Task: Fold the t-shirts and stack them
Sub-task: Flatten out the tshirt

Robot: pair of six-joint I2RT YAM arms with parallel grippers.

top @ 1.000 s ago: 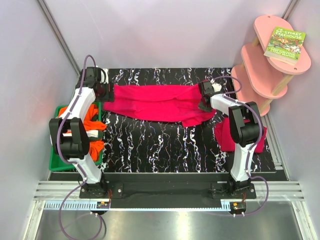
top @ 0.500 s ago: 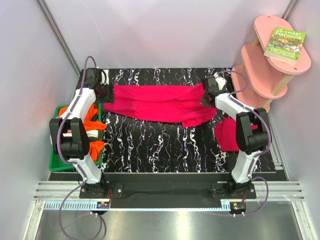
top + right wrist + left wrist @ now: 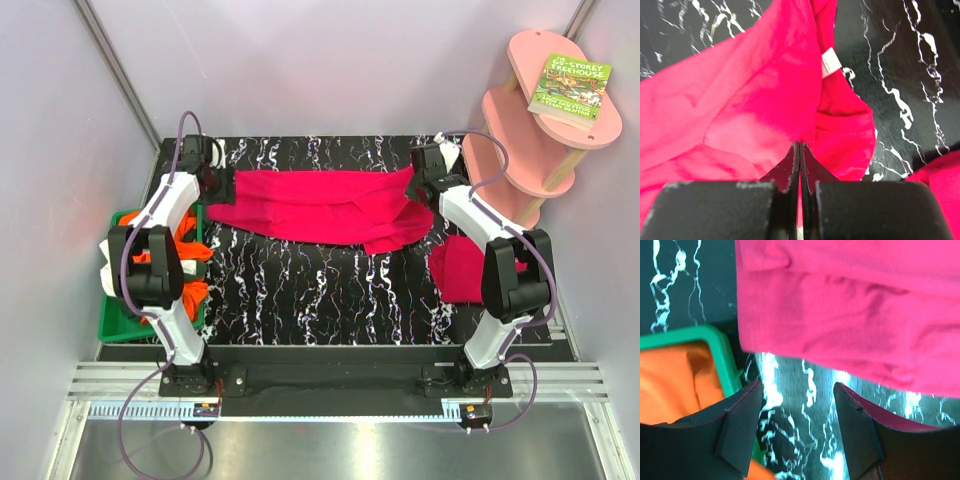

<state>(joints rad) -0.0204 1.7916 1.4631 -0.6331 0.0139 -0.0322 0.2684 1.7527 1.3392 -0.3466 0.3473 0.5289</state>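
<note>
**Top view:** the crimson t-shirt (image 3: 320,205) lies spread along the far side of the counter (image 3: 320,295), with my left jaws at its left end and my right jaws at its right end. A second crimson t-shirt (image 3: 462,265) lies bunched near the counter's right edge. The green tray (image 3: 112,325), on the counter's left side, holds orange t-shirts (image 3: 185,250).

**Left wrist view:** the left jaws stand wide and empty, just short of the crimson t-shirt's edge, with the tray's rim and the orange cloth close beside them. I judge that closing here could miss the cloth or catch the tray.

**Right wrist view:** the right jaws are pinched tight on a fold of the crimson t-shirt, near its white label (image 3: 829,62). Pulling with only this end held would, I judge, drag the shirt askew and undo its spread
</note>
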